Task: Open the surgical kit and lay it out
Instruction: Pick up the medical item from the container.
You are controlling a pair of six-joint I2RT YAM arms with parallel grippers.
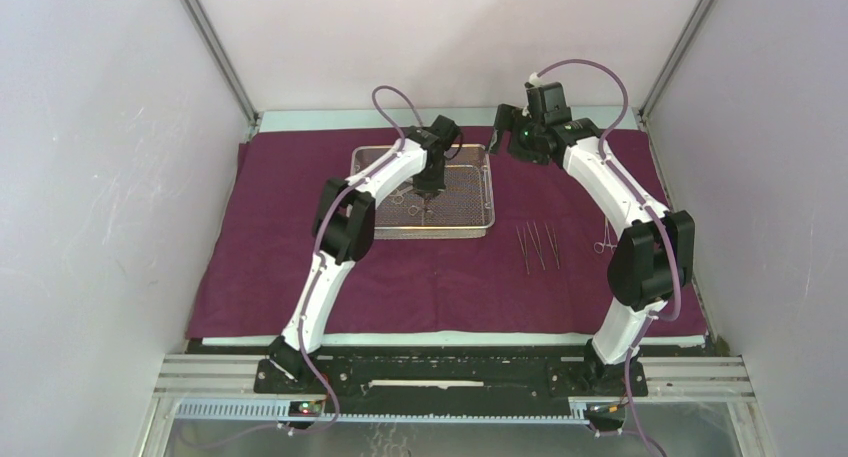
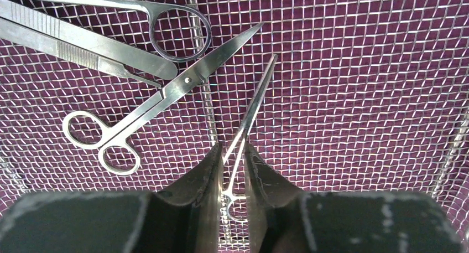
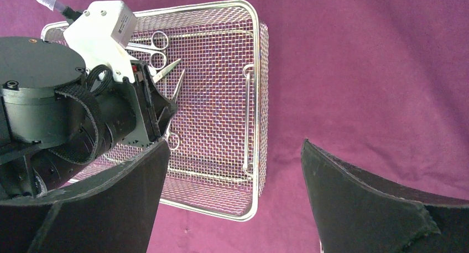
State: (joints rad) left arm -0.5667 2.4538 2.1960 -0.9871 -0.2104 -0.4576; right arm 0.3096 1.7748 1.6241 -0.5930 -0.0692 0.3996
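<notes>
The wire-mesh tray (image 1: pixel 468 202) sits on the maroon cloth (image 1: pixel 260 267), holding scissors (image 2: pixel 185 82) and a slim ring-handled instrument (image 2: pixel 256 101). The left jaws closely flank that instrument's handles, but whether they pinch it is unclear. The right jaws gape wide above the cloth beside the tray.

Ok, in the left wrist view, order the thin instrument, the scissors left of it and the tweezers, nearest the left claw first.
1. Thin instrument: between the left claw's fingers.
2. Scissors: just left.
3. Tweezers: upper left, farthest.
</notes>
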